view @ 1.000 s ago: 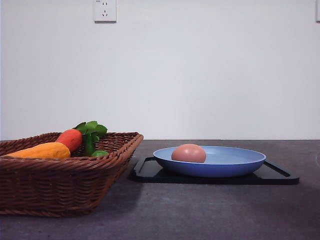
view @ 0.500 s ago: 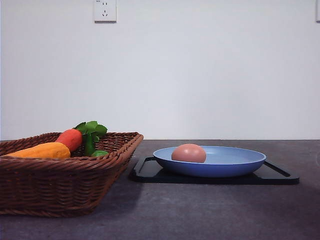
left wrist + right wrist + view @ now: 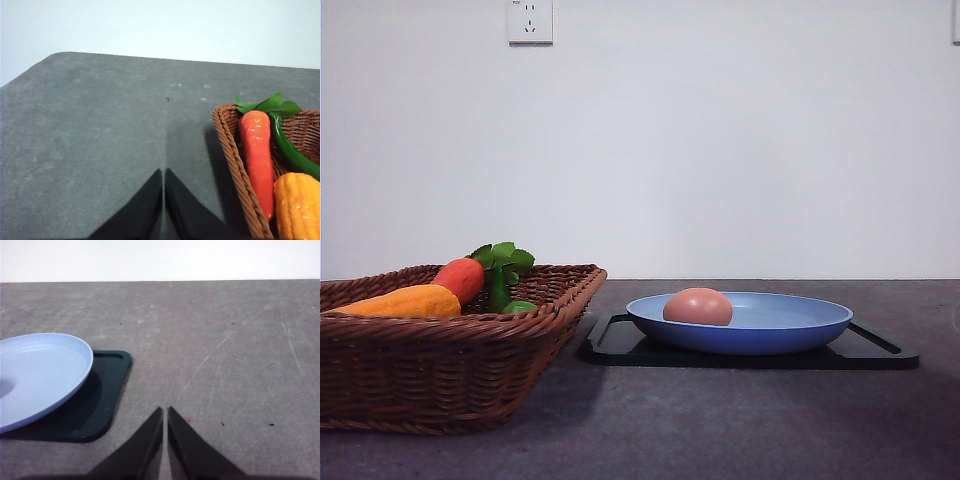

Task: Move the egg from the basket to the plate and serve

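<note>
left gripper (image 3: 163, 200): black fingers pressed together, nothing between them; hangs over bare grey table just outside the basket's wall.
basket: brown woven wicker basket (image 3: 460, 340) at the table's left front. You've got a red-orange carrot toy with green leaves (image 3: 461, 278), a yellow-orange toy vegetable (image 3: 405, 301) and a green pod (image 3: 292, 152) in it; no egg among them.
tray: flat black rectangular tray (image 3: 620, 345) mid-table, touching or just beside the basket's right corner; I can't tell which.
plate: round shallow light-blue plate (image 3: 790, 325) sits on the tray.
egg: small smooth brownish-pink egg (image 3: 698, 306) rests in the plate, left of its centre. Transfer looks done; serving is what's left.
handling: judge the egg light, rigid, slick, prone to roll. If you move the plate, take it by the rim and keep it level.
right gripper (image 3: 165, 437): fingers clenched, empty; over bare table beside the tray's corner, apart from the plate rim, well apart from the egg.
</note>
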Action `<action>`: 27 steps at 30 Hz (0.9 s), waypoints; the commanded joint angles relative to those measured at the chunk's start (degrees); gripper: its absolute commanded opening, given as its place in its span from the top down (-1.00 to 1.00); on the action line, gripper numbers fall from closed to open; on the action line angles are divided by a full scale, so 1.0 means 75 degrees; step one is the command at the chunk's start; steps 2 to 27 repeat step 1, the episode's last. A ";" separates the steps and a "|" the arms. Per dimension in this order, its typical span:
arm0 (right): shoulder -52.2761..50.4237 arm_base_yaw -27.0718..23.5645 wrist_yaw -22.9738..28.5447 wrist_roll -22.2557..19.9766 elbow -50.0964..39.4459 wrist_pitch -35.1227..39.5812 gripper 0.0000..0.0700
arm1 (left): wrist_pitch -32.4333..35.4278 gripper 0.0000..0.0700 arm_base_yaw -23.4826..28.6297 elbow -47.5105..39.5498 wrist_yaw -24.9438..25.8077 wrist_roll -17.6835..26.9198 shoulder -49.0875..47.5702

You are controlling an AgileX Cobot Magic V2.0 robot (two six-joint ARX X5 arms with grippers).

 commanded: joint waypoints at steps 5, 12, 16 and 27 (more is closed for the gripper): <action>-0.0026 0.0005 0.0006 0.0090 -0.0029 0.0050 1.00 | 0.0108 1.00 0.0012 -0.0213 0.0040 -0.0017 -0.0017; -0.0026 0.0005 0.0006 0.0090 -0.0029 0.0050 1.00 | 0.0108 1.00 0.0012 -0.0213 0.0040 -0.0017 -0.0017; -0.0026 0.0005 0.0006 0.0090 -0.0029 0.0050 1.00 | 0.0108 1.00 0.0012 -0.0213 0.0040 -0.0017 -0.0017; -0.0026 0.0005 0.0006 0.0090 -0.0029 0.0050 1.00 | 0.0108 1.00 0.0012 -0.0213 0.0040 -0.0017 -0.0017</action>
